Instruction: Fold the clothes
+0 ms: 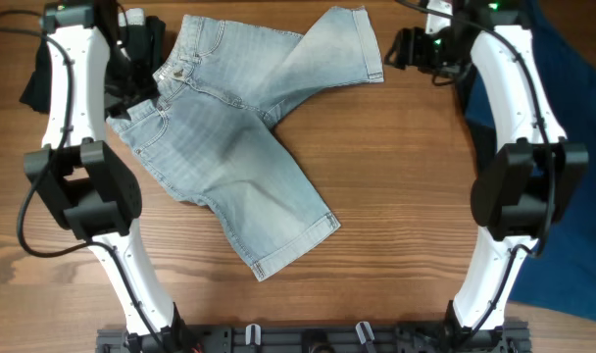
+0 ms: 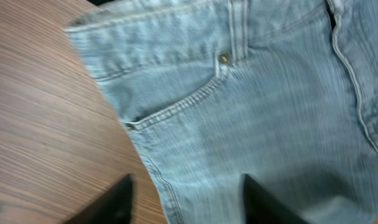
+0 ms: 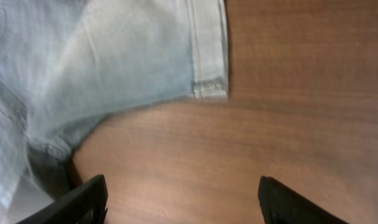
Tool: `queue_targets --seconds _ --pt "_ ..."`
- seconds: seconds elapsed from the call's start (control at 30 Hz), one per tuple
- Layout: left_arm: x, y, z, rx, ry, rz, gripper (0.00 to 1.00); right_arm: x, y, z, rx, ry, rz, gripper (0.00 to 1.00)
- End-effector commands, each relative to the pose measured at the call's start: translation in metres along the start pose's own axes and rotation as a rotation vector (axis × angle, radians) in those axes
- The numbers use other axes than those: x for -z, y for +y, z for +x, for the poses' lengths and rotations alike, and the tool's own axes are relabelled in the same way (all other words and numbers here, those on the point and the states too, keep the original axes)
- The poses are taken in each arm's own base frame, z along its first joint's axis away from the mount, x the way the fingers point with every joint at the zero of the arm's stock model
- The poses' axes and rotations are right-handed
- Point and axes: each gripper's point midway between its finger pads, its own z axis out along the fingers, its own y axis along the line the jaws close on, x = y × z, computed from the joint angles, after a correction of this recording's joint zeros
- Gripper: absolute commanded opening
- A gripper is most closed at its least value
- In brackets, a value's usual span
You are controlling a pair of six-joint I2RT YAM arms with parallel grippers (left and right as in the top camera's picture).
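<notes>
Denim pants (image 1: 229, 147), light blue, flat on wood-grain table (image 1: 406, 196): one leg runs near-right, the other far-right (a splayed V), waistband far-left. Left gripper (image 2: 186, 183) spread wide over hip pocket, empty. Right gripper (image 3: 183, 190) wide, empty, beside far hem. Navy cloth (image 1: 582, 127) right; black garment (image 1: 35, 86) far-left.

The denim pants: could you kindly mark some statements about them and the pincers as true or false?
1. The denim pants lie unfolded, legs splayed, on the wooden table. True.
2. The right pincer grips a leg hem. False: it is open over bare wood, apart from the hem.
3. The left pincer is open over the denim near a pocket. True.
4. The pants are black. False: they are faded light blue.
</notes>
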Motion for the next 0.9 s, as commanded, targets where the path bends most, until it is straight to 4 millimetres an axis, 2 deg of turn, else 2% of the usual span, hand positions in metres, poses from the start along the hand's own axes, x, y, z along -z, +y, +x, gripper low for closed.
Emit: queue_targets --seconds 0.0,0.03,0.07,0.13,0.2,0.33,0.47,0.63,0.73,0.87 --pt "0.0 -0.015 0.008 -0.031 0.006 -0.009 0.66 -0.037 0.015 -0.003 -0.068 -0.025 0.029 0.78" --pt "0.003 -0.02 0.008 -0.042 -0.007 -0.004 0.74 -0.052 0.02 -0.009 -0.087 -0.05 0.041 0.75" --pt "0.007 -0.023 0.008 -0.048 -0.021 0.002 0.76 -0.058 0.023 -0.011 -0.079 -0.063 0.048 0.75" --pt "0.021 -0.027 0.008 -0.056 -0.061 0.019 0.78 -0.074 0.026 -0.014 -0.067 -0.086 0.091 0.74" --pt "0.042 -0.031 0.006 -0.062 -0.127 0.046 0.8 -0.084 0.024 -0.012 -0.055 -0.088 0.132 0.73" --pt "0.098 -0.038 0.004 -0.075 -0.294 0.118 0.84 -0.108 -0.002 -0.002 -0.055 -0.072 0.288 0.72" --pt "0.131 -0.04 0.005 -0.081 -0.395 0.162 0.85 -0.126 -0.017 0.003 -0.076 -0.063 0.337 0.73" --pt "0.136 -0.041 0.003 -0.084 -0.416 0.17 0.85 -0.143 -0.024 0.006 -0.103 -0.062 0.344 0.7" --pt "0.137 -0.04 0.002 -0.083 -0.421 0.168 0.85 -0.148 -0.027 0.011 -0.114 -0.046 0.35 0.64" --pt "0.137 -0.04 0.001 -0.083 -0.422 0.168 0.85 -0.153 -0.031 0.02 -0.13 -0.015 0.361 0.47"
